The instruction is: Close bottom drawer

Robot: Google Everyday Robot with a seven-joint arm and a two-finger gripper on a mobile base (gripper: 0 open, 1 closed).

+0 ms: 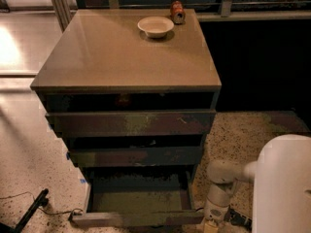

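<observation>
The bottom drawer (pixel 138 219) is pulled far out at the foot of the cabinet (pixel 126 62). Its olive-green inner floor (pixel 138 201) shows, and its flat dark front runs along the lower edge of the view. My gripper (pixel 212 224) hangs low at the drawer's right front corner, on the end of the white arm (pixel 228 176). Its tip is cut off by the bottom edge of the view.
A white bowl (pixel 155 26) and a red can (pixel 177 11) stand on the cabinet top. The two upper drawers (pixel 131 123) stick out slightly. A black cable and stand (pixel 29 212) lie on the speckled floor at the left. The white robot body (pixel 284 188) fills the lower right.
</observation>
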